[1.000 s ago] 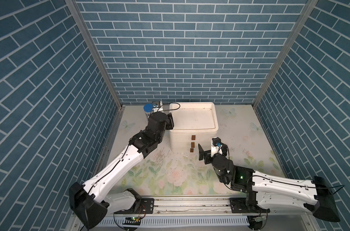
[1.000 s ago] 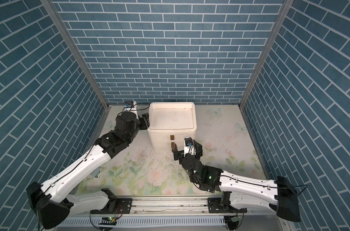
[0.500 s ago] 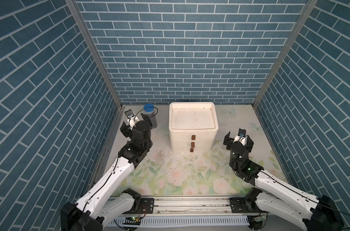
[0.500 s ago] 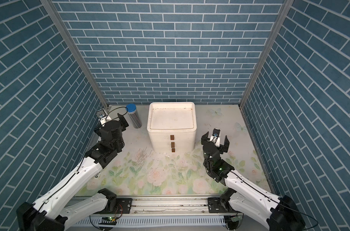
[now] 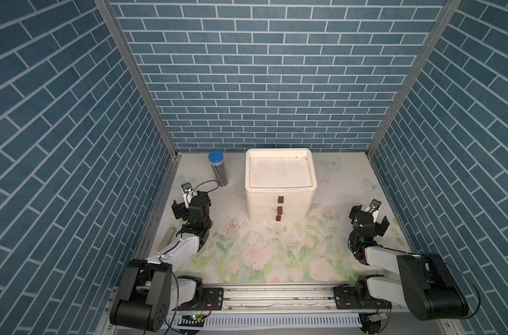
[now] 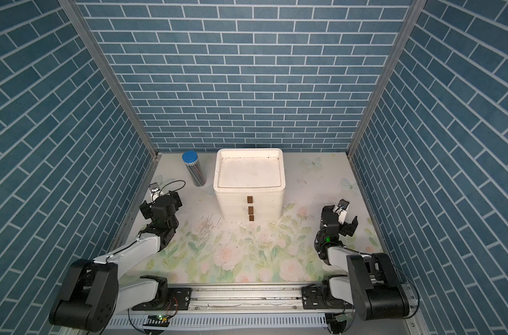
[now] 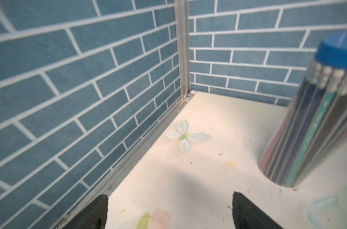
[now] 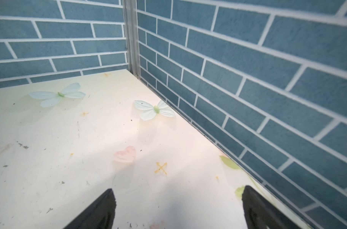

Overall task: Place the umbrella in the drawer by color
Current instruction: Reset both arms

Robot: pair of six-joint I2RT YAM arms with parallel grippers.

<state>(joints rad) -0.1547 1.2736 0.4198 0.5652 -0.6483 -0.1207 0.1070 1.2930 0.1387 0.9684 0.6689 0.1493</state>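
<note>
Flowery tabletop (image 5: 276, 261) has no umbrella on it anywhere I can see. The white drawer unit (image 5: 264, 203) has all three drawers shut, so my guess is the umbrella's already inside, though which drawer I can't tell. A pencil tube (image 5: 219, 171) stands near the unit's left side. Left hand (image 5: 190, 204) and right hand (image 5: 369, 219) sit well apart from the unit, one each side, both wide open and holding nothing. Looks pretty much done.

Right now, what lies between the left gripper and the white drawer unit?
In both top views, only bare floral mat separates the left gripper from the drawer unit; the blue-capped pencil tube stands farther back.
</note>
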